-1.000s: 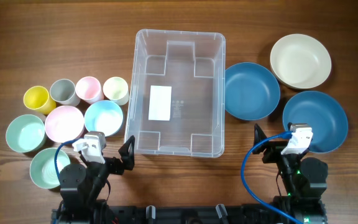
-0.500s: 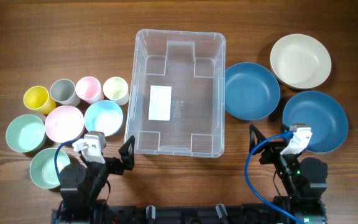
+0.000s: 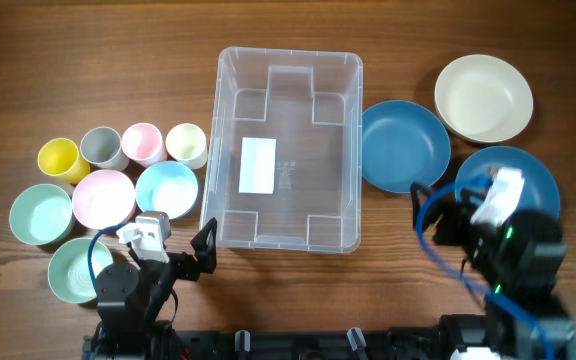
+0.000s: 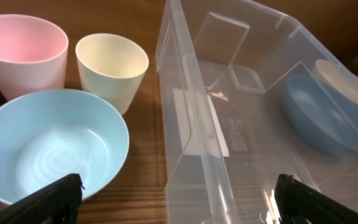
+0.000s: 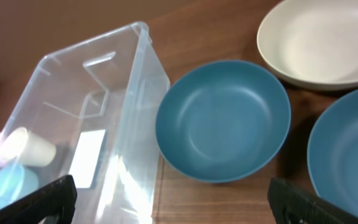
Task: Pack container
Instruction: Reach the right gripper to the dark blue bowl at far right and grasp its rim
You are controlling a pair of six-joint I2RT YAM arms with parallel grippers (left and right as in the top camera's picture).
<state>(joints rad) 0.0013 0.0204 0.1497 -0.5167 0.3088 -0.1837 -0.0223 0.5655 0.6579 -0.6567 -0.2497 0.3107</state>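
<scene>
Overhead, near edge to far.

Left gripper (image 4: 179, 202): fingers spread wide, gripping nothing; just short of the container's near-left corner.

Right gripper (image 5: 173, 200): likewise spread wide, gripping nothing; over the near-left rim of a blue bowl (image 3: 528, 170).

Near left: mint bowl (image 3: 68, 270), second mint bowl (image 3: 40, 213), pink bowl (image 3: 103, 197), light blue bowl (image 3: 166, 186) just beside the container's left wall.

Behind these, in a row: yellow cup (image 3: 58, 158), grey cup (image 3: 101, 147), pink cup (image 3: 143, 143), cream cup (image 3: 186, 144).

Centre of wooden table (image 3: 28, 60): container (image 3: 288, 100), clear plastic, upright, long sides running near to far. White label (image 3: 258, 165) on its floor, no writing discernible; faint grey print beside it, too small to read.

Right: dark blue bowl (image 3: 403, 145) just beside the container's right wall.

Farther right: cream bowl (image 3: 483, 97).
</scene>
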